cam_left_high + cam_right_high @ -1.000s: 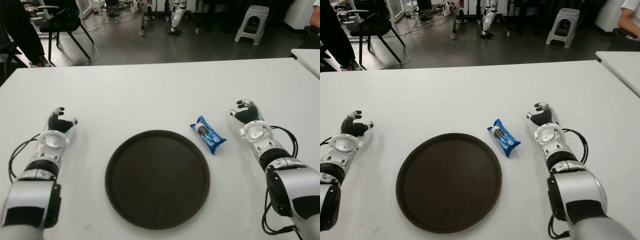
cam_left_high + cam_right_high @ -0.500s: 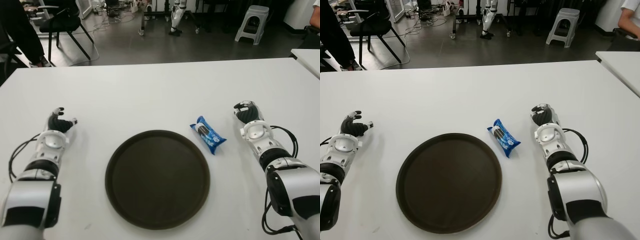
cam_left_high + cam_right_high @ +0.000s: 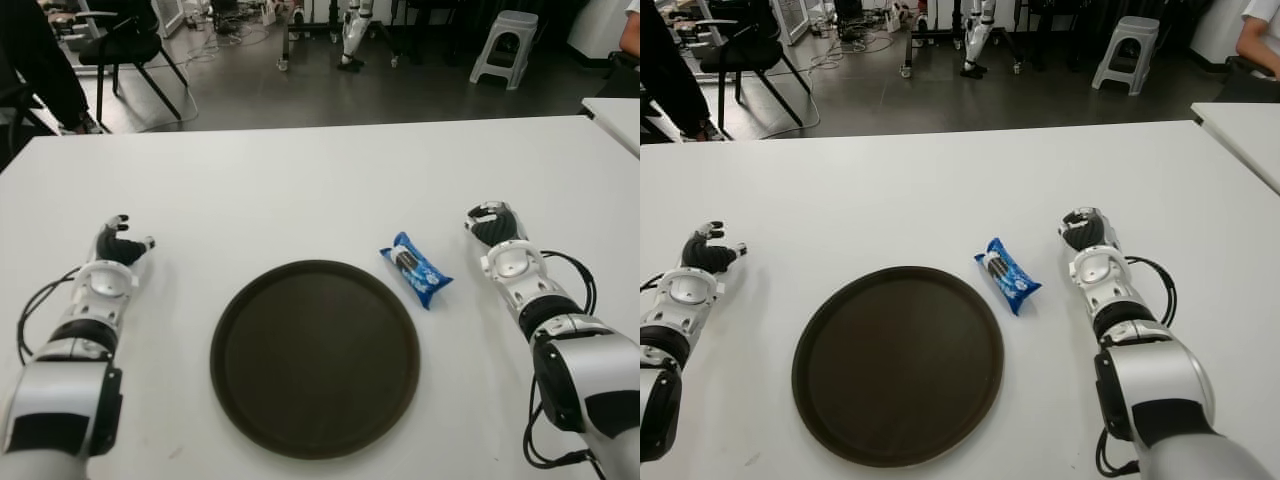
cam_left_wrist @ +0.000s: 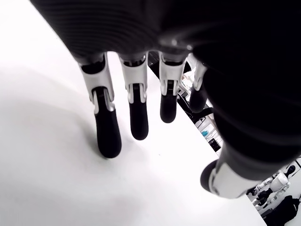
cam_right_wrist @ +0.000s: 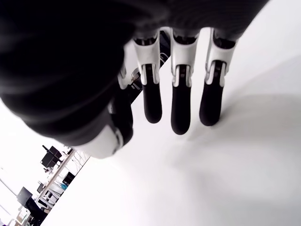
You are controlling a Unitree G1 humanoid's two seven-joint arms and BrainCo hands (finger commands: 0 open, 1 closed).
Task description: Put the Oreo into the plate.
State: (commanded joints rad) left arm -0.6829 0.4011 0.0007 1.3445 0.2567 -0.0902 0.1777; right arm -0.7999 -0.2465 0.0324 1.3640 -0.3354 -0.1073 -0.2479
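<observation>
Nothing being held yet: snack packet (image 3: 416, 269) lying on table (image 3: 300, 190), just beside plate (image 3: 314, 356), toward right. Right hand (image 3: 498, 240) being kept near packet, fingers (image 5: 180, 105) curled toward thumb, empty, likely for reach. Left hand (image 3: 112, 258) showing left of plate, fingers relaxed, idle.

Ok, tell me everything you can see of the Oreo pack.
The Oreo pack is a small blue wrapper, glossy like plastic film, with a dark cookie picture and white print. It lies flat and slantwise on the white table, just off the dark round plate on the robot's right, apart from the right hand. Nothing holds it.
</observation>
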